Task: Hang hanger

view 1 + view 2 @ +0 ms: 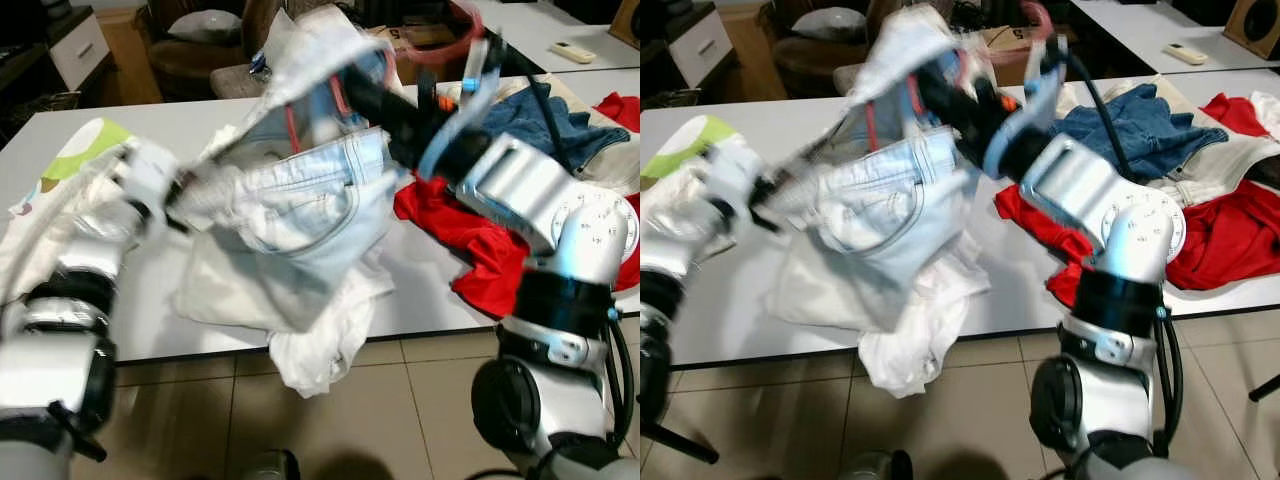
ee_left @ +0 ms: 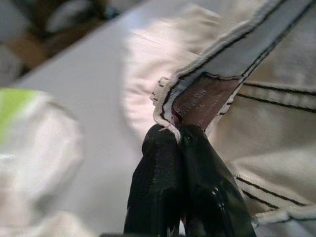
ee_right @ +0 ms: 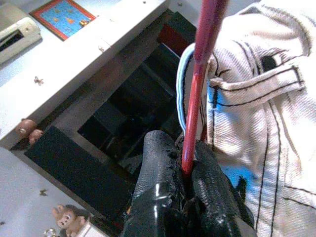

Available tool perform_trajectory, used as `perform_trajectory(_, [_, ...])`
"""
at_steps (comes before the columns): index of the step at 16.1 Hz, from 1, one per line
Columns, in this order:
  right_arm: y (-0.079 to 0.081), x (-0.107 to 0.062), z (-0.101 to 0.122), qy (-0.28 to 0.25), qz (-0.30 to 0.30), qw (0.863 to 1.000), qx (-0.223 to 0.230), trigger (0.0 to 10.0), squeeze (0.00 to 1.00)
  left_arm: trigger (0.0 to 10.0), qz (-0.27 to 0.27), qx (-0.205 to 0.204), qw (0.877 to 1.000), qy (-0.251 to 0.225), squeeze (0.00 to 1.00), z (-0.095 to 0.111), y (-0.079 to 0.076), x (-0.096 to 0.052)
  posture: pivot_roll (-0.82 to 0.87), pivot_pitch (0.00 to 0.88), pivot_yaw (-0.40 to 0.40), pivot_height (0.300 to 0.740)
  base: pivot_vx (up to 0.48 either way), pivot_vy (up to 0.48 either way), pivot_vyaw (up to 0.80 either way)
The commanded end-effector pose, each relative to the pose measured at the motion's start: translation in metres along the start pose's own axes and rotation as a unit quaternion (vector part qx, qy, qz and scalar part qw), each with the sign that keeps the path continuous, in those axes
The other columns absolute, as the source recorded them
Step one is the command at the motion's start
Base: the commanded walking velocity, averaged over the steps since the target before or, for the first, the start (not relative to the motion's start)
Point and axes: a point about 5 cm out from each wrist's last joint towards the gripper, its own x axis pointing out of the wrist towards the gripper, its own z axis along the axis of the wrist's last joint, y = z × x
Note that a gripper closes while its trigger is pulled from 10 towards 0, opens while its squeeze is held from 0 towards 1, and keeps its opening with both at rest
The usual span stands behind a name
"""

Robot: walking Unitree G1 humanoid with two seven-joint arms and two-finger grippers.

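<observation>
Pale blue jeans (image 1: 310,200) hang in the air above the white table (image 1: 150,310), held between my two arms. My left gripper (image 1: 180,192) is shut on the edge of the waistband (image 2: 197,98), seen close in the left wrist view, where the fingertips (image 2: 168,143) pinch the fabric. My right gripper (image 3: 185,168) is shut on a red hanger (image 3: 200,74), whose bar runs up beside the jeans' waist. In the head views the hanger (image 1: 290,128) shows as a red strip inside the lifted jeans, near my right gripper (image 1: 350,88).
A white garment (image 1: 320,350) droops over the table's front edge below the jeans. Red cloth (image 1: 470,235) and dark blue denim (image 1: 540,115) lie at the right. A white and green cloth (image 1: 80,150) lies at the left. A chair (image 1: 200,45) stands behind.
</observation>
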Motion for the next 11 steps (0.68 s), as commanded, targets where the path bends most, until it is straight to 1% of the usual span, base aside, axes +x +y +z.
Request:
perform_trajectory(1, [0.017, -0.002, 0.017, -0.037, 0.040, 0.998, -0.002, 10.0, 0.00, 10.0, -0.014, -0.008, 1.000, -0.006, 0.00, -0.002, -0.003, -0.001, -0.08, 0.000, 0.070, 0.740, 0.000, 0.000, 0.00])
perform_trajectory(2, [0.023, 0.000, 0.021, -0.039, 0.039, 0.998, -0.013, 10.0, 0.00, 10.0, -0.044, -0.032, 0.998, -0.024, 0.00, -0.007, -0.017, 0.000, -0.08, 0.000, 0.068, 0.740, 0.000, 0.000, 0.00])
perform_trajectory(3, [0.028, 0.000, 0.024, -0.036, 0.037, 0.998, -0.026, 10.0, 0.00, 10.0, -0.066, -0.052, 0.995, -0.045, 0.00, -0.008, -0.026, 0.000, -0.08, 0.000, 0.069, 0.740, 0.000, 0.000, 0.00])
perform_trajectory(4, [0.030, 0.000, 0.027, -0.036, 0.035, 0.998, -0.036, 10.0, 0.00, 10.0, -0.074, -0.061, 0.994, -0.058, 0.00, -0.007, -0.028, -0.002, -0.08, 0.000, 0.069, 0.740, 0.000, 0.000, 0.00])
perform_trajectory(5, [0.032, 0.001, 0.034, -0.044, 0.027, 0.997, -0.057, 10.0, 0.00, 10.0, -0.066, -0.072, 0.992, -0.082, 0.00, -0.005, -0.024, -0.008, -0.08, 0.000, 0.068, 0.740, 0.000, 0.000, 0.80])
perform_trajectory(6, [0.040, 0.001, 0.038, -0.051, 0.046, 0.995, -0.069, 10.0, 0.00, 10.0, -0.043, -0.079, 0.991, -0.096, 0.00, -0.005, -0.016, -0.013, -0.08, 0.000, 0.066, 0.740, 0.000, 0.000, 0.80])
perform_trajectory(7, [0.043, 0.001, 0.039, -0.052, 0.054, 0.995, -0.072, 10.0, 0.00, 10.0, -0.034, -0.083, 0.991, -0.100, 0.00, -0.005, -0.013, -0.015, -0.08, 0.000, 0.066, 0.740, 0.000, 0.000, 0.80])
perform_trajectory(8, [0.057, 0.001, 0.042, -0.054, 0.089, 0.991, -0.081, 10.0, 0.00, 10.0, -0.009, -0.100, 0.987, -0.124, 0.00, -0.003, 0.000, -0.027, -0.08, 0.000, 0.065, 0.740, 0.000, 0.000, 0.79])
perform_trajectory(9, [0.063, 0.001, 0.043, -0.054, 0.107, 0.989, -0.084, 10.0, 0.00, 10.0, 0.003, -0.115, 0.983, -0.141, 0.00, -0.001, 0.008, -0.035, -0.07, 0.000, 0.064, 0.740, 0.000, 0.000, 0.79])
perform_trajectory(10, [0.067, 0.001, 0.043, -0.055, 0.115, 0.988, -0.087, 10.0, 0.00, 10.0, 0.007, -0.120, 0.982, -0.149, 0.00, 0.000, 0.011, -0.040, -0.07, 0.000, 0.064, 0.740, 0.000, 0.000, 0.79])
perform_trajectory(11, [0.079, 0.002, 0.046, -0.058, 0.143, 0.983, -0.102, 10.0, 0.00, 10.0, 0.019, -0.124, 0.979, -0.161, 0.00, -0.003, 0.020, -0.056, -0.06, 0.000, 0.065, 0.740, 0.000, 0.000, 0.79])
